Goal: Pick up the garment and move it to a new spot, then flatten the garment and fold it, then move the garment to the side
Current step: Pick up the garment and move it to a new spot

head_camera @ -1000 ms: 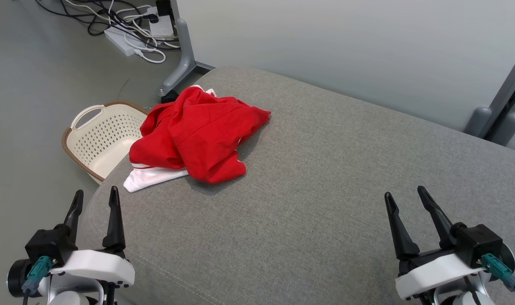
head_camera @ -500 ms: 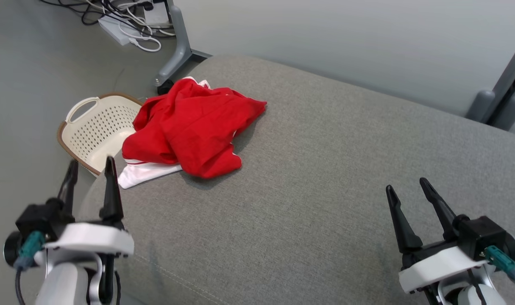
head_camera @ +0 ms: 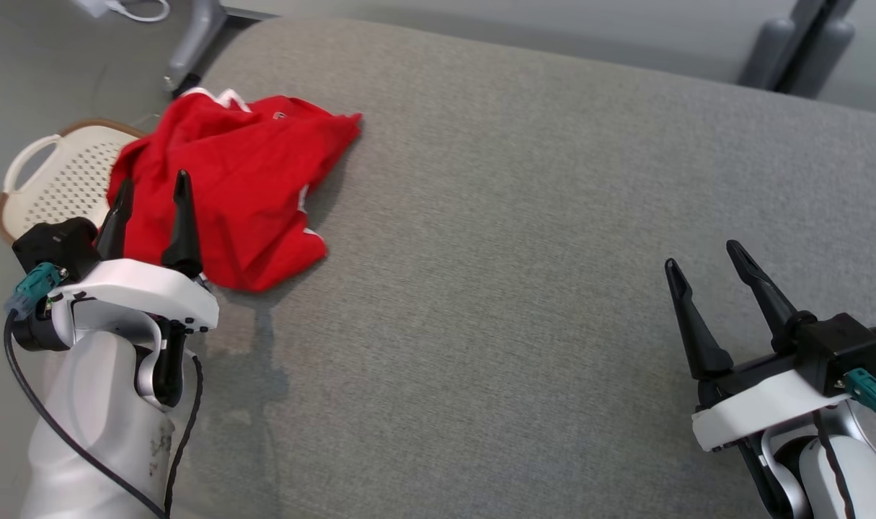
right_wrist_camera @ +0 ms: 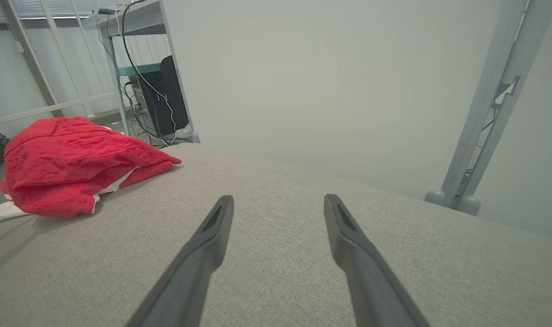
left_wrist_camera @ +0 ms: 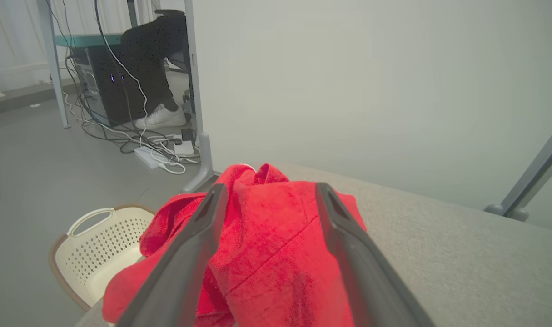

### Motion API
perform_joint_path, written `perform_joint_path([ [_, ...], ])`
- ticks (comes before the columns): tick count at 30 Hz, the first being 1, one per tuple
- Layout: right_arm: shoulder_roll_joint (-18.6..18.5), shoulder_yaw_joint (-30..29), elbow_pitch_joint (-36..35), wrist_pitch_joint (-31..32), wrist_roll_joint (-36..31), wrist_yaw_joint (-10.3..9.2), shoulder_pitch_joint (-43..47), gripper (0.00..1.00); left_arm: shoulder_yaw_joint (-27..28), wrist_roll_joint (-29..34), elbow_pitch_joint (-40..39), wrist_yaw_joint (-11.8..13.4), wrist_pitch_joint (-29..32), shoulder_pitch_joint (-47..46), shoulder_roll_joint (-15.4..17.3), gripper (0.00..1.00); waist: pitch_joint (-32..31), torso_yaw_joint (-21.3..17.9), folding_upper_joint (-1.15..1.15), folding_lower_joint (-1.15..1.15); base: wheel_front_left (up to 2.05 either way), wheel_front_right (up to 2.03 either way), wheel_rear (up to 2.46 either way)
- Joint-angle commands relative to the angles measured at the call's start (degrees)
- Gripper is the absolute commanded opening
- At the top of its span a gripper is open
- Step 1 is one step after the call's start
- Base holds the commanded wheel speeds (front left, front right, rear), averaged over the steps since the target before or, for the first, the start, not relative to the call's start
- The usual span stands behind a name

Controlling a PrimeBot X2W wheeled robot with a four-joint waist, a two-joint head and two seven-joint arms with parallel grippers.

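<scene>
The garment [head_camera: 250,180] is a crumpled red cloth with white trim, heaped at the left end of the grey padded surface [head_camera: 524,238]. In the left wrist view the garment [left_wrist_camera: 276,245] lies straight ahead between the fingers. My left gripper [head_camera: 151,189] hovers open at the garment's near left edge, fingertips over the red cloth, nothing held. My right gripper [head_camera: 708,256] stands open far to the right over bare grey fabric, with nothing between its fingers [right_wrist_camera: 212,236]. From the right wrist the garment [right_wrist_camera: 71,163] sits at the far left.
A cream perforated basket [head_camera: 48,187] stands on the floor just left of the surface, beside the garment. Grey stand legs [head_camera: 192,36] and cables lie beyond the far left corner. A person's shoe [left_wrist_camera: 160,119] rests under a desk. Grey posts [head_camera: 791,43] stand at the far right.
The head camera has tilted down and shifted, so the whole scene slid up and left. My left gripper moved forward to the garment's near edge. The right gripper shifted a little and sank slightly.
</scene>
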Motion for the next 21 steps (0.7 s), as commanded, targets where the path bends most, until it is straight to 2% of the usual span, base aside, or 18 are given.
perform_joint_path([
  [1,-0.3,0.0,-0.4,0.1,0.1,0.13,-0.6,1.0,0.2,-0.8,2.7,-0.6,-0.2,-1.9,0.4,1.0,2.5,-2.6,0.0,0.0,0.0,0.0,0.0],
  [6,-0.8,-0.4,-0.8,0.1,0.3,0.13,-1.2,1.0,0.8,-2.2,13.9,-1.2,1.0,-6.4,1.3,1.0,4.0,-3.4,0.0,0.0,0.0,0.0,0.0],
  [12,-1.1,-0.2,-1.0,0.7,0.3,0.13,-1.6,1.0,0.4,-3.3,23.3,-2.3,2.8,-10.9,1.1,1.0,4.9,-2.9,0.0,0.0,0.0,0.0,0.0],
  [13,-1.0,-0.1,-0.9,0.7,0.3,0.13,-1.7,1.0,0.2,-3.4,24.3,-2.4,3.0,-11.5,1.1,0.44,5.0,-2.8,0.0,0.0,0.0,0.0,0.0],
  [14,-1.0,-0.1,-0.9,0.7,0.3,0.13,-1.9,1.0,0.0,-3.4,25.2,-2.6,2.8,-12.1,1.1,0.0,5.0,-2.8,0.0,0.0,0.0,0.0,0.0],
  [21,-0.7,-0.1,0.0,-0.1,0.6,0.13,-1.6,1.0,-1.3,-1.4,25.5,-2.3,-1.5,-14.0,2.7,0.0,3.3,-2.6,0.0,0.0,0.0,0.0,0.0],
])
